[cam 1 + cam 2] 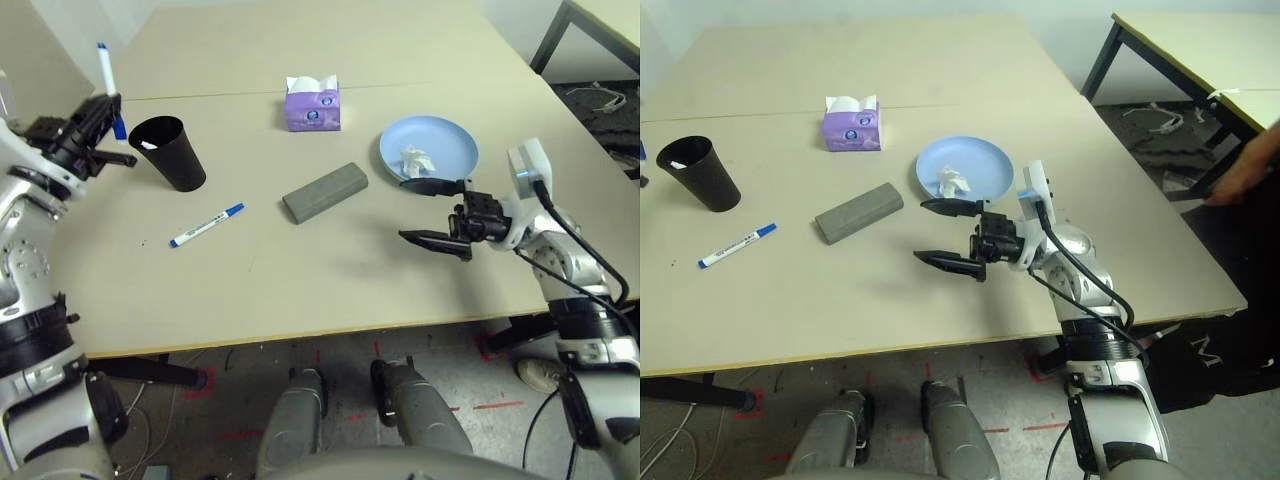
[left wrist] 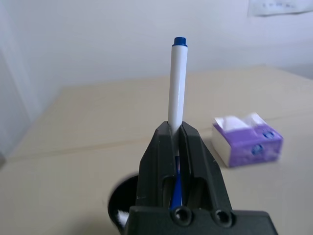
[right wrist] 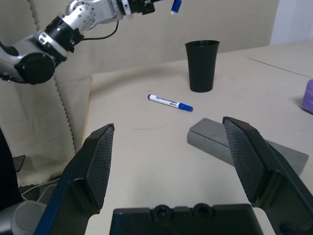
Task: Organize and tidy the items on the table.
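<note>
My left gripper [image 1: 103, 112] is shut on a white marker [image 1: 105, 68], held upright in the air just left of the black cup [image 1: 170, 152]; the left wrist view shows the marker [image 2: 177, 83] pinched between the fingers. A second blue-capped marker [image 1: 207, 225] lies on the table [image 1: 300, 290] in front of the cup. The grey case [image 1: 325, 192] lies at the centre. A crumpled tissue [image 1: 418, 160] sits in the light-blue plate [image 1: 450, 135]. My right gripper [image 1: 433, 212] hovers open and holds nothing, in front of the plate and right of the case [image 3: 244, 147].
A purple tissue box [image 1: 312, 105] stands behind the case, near the table's seam. A second table [image 1: 1200, 40] with dark legs stands at the far right, with cables on the floor beside it. The table's front edge runs nearer to me than my right gripper.
</note>
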Action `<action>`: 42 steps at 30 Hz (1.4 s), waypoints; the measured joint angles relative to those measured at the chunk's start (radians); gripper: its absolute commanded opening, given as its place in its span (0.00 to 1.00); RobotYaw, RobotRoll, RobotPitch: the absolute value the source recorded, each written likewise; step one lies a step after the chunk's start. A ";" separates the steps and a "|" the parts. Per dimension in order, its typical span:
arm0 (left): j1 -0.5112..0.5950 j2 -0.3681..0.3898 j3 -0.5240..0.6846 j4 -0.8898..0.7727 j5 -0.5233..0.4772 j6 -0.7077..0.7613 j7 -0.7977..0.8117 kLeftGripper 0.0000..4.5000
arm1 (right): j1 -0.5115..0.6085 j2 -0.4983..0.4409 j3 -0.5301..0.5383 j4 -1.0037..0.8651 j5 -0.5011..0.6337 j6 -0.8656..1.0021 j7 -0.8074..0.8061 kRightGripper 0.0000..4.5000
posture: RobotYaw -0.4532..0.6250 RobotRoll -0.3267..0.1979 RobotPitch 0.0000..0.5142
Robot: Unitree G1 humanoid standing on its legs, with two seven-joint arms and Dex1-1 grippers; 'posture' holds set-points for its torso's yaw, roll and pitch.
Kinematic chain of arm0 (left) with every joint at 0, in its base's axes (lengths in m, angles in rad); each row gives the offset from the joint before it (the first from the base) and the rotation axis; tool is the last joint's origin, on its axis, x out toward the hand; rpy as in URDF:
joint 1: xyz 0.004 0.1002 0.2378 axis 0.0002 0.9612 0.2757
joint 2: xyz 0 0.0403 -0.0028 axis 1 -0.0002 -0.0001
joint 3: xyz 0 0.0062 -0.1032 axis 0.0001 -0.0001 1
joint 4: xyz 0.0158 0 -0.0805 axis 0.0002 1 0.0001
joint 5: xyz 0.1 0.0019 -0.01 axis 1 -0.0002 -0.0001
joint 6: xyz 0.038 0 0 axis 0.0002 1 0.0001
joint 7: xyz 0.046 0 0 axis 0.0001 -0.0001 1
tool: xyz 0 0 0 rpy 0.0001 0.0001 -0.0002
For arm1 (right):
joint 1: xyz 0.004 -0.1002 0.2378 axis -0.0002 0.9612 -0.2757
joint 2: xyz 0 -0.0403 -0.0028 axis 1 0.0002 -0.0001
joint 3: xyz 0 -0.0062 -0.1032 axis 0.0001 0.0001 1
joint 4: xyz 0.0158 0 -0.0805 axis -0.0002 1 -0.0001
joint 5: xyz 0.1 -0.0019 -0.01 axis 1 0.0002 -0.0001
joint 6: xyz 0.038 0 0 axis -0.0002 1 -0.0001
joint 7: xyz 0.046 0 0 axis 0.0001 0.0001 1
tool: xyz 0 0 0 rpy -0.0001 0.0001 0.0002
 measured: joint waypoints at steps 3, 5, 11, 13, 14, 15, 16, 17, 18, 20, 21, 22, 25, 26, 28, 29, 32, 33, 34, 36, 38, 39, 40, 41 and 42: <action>-0.073 0.015 -0.017 0.142 0.026 -0.102 -0.012 0.01 | 0.033 -0.004 0.000 -0.023 -0.001 0.001 -0.002 1.00 | 0.35 0.62 0.32; -0.127 0.028 -0.036 0.257 0.051 -0.178 -0.026 0.01 | 0.045 -0.006 0.000 -0.039 -0.001 0.006 -0.009 1.00 | 0.34 0.62 0.32; -0.221 0.039 -0.081 0.552 0.112 -0.378 -0.047 0.01 | 0.065 -0.011 0.000 -0.072 -0.001 0.018 -0.024 1.00 | 0.33 0.62 0.33; -0.245 0.039 -0.094 0.633 0.126 -0.424 -0.052 0.01 | 0.067 -0.013 0.000 -0.076 -0.001 0.020 -0.029 1.00 | 0.33 0.62 0.33; -0.257 0.037 -0.097 0.666 0.129 -0.444 -0.054 0.01 | 0.067 -0.015 0.000 -0.077 -0.001 0.022 -0.031 1.00 | 0.33 0.62 0.33; -0.269 0.035 -0.100 0.696 0.131 -0.463 -0.054 0.01 | 0.068 -0.018 0.000 -0.078 -0.001 0.024 -0.033 1.00 | 0.33 0.62 0.33; -0.279 0.032 -0.101 0.718 0.132 -0.480 -0.054 0.01 | 0.068 -0.020 0.000 -0.078 -0.001 0.027 -0.033 1.00 | 0.33 0.62 0.33; -0.291 0.027 -0.103 0.743 0.133 -0.496 -0.053 0.01 | 0.068 -0.020 0.000 -0.079 -0.001 0.029 -0.034 1.00 | 0.33 0.62 0.33; -0.299 0.020 -0.105 0.762 0.134 -0.511 -0.052 0.01 | 0.068 -0.020 0.000 -0.080 -0.001 0.031 -0.036 1.00 | 0.32 0.62 0.33; -0.309 0.007 -0.113 0.801 0.137 -0.538 -0.052 0.01 | 0.068 -0.020 0.000 -0.086 -0.001 0.039 -0.044 1.00 | 0.32 0.62 0.34; -0.309 0.002 -0.119 0.818 0.141 -0.547 -0.052 0.01 | 0.068 -0.020 0.000 -0.091 -0.001 0.042 -0.047 1.00 | 0.32 0.62 0.34; -0.309 -0.001 -0.121 0.835 0.144 -0.556 -0.052 0.01 | 0.068 -0.020 0.000 -0.096 -0.001 0.044 -0.050 1.00 | 0.31 0.62 0.34; -0.310 -0.005 -0.122 0.878 0.150 -0.574 -0.052 0.01 | 0.068 -0.021 0.000 -0.111 -0.001 0.051 -0.051 1.00 | 0.31 0.62 0.34; -0.312 -0.006 -0.122 0.886 0.150 -0.582 -0.052 0.01 | 0.070 -0.023 0.000 -0.113 -0.001 0.051 -0.052 1.00 | 0.31 0.62 0.34; -0.314 -0.008 -0.122 0.891 0.150 -0.591 -0.051 0.01 | 0.078 -0.028 0.000 -0.120 -0.001 0.052 -0.052 1.00 | 0.31 0.62 0.34; -0.314 -0.008 -0.122 0.891 0.150 -0.596 -0.051 0.01 | 0.085 -0.030 0.000 -0.126 -0.001 0.052 -0.052 1.00 | 0.31 0.62 0.34; -0.314 -0.011 -0.121 0.895 0.150 -0.603 -0.051 0.21 | 0.095 -0.036 0.000 -0.139 -0.001 0.053 -0.052 1.00 | 0.31 0.62 0.34; -0.314 -0.014 -0.121 0.895 0.150 -0.603 -0.052 0.28 | 0.095 -0.038 0.000 -0.142 -0.001 0.053 -0.052 1.00 | 0.31 0.62 0.34; -0.314 -0.016 -0.121 0.895 0.149 -0.603 -0.054 0.36 | 0.094 -0.038 0.000 -0.142 -0.001 0.053 -0.052 1.00 | 0.31 0.62 0.34; -0.312 -0.020 -0.121 0.895 0.148 -0.602 -0.062 0.51 | 0.094 -0.038 0.001 -0.142 -0.001 0.053 -0.052 1.00 | 0.31 0.62 0.34; -0.308 -0.021 -0.120 0.895 0.145 -0.602 -0.063 0.66 | 0.094 -0.038 0.001 -0.142 -0.001 0.053 -0.052 1.00 | 0.31 0.62 0.35; -0.305 -0.021 -0.119 0.894 0.144 -0.602 -0.064 0.73 | 0.094 -0.037 0.002 -0.142 -0.002 0.053 -0.052 1.00 | 0.31 0.62 0.35; -0.303 -0.021 -0.118 0.894 0.140 -0.602 -0.065 0.81 | 0.094 -0.037 0.003 -0.142 -0.002 0.053 -0.052 1.00 | 0.31 0.62 0.35; -0.300 -0.021 -0.117 0.894 0.135 -0.602 -0.065 0.88 | 0.093 -0.036 0.004 -0.142 -0.003 0.053 -0.052 1.00 | 0.31 0.62 0.35; -0.296 -0.020 -0.114 0.893 0.130 -0.602 -0.066 0.95 | 0.093 -0.034 0.005 -0.142 -0.003 0.053 -0.052 1.00 | 0.32 0.62 0.35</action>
